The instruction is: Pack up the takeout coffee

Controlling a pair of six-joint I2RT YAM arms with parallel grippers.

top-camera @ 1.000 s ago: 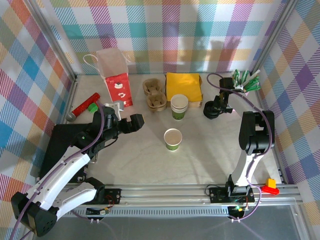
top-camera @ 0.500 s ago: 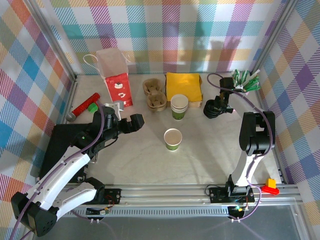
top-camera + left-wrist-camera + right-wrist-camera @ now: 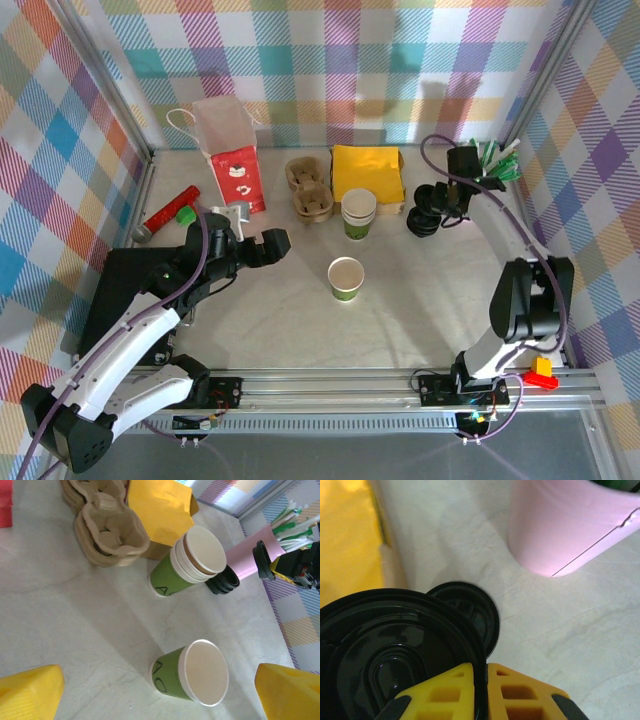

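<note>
Standing lidless near the middle of the table (image 3: pixel 280 310), the lone paper cup (image 3: pixel 346 278) is upright, white above and green below, with its mouth open to the top camera. The left gripper (image 3: pixel 252 230) hovers to the left of that cup and apart from it, its jaws spread wide and holding nothing; in the left wrist view its yellow fingertips (image 3: pixel 30 695) sit at the two lower corners with the cup (image 3: pixel 192 679) between them and further off. Behind the cup is a stack of lidless cups (image 3: pixel 358 213), just in front of a pile of yellow napkins (image 3: pixel 368 172), and beside it are cardboard cup carriers (image 3: pixel 310 190). A red-and-white paper bag (image 3: pixel 230 150) stands at the back left, with a red tube (image 3: pixel 170 212) lying near the left wall. At the back right, the right gripper (image 3: pixel 479 682) is closed on the rim of a black lid (image 3: pixel 385 645), the edge pinched between its two yellow fingers. Directly below that lid a stack of black lids (image 3: pixel 475 615) rests on the table, near a pink container (image 3: pixel 570 525) holding green and white sticks (image 3: pixel 492 158). The held lid is well apart from the lone cup.
</note>
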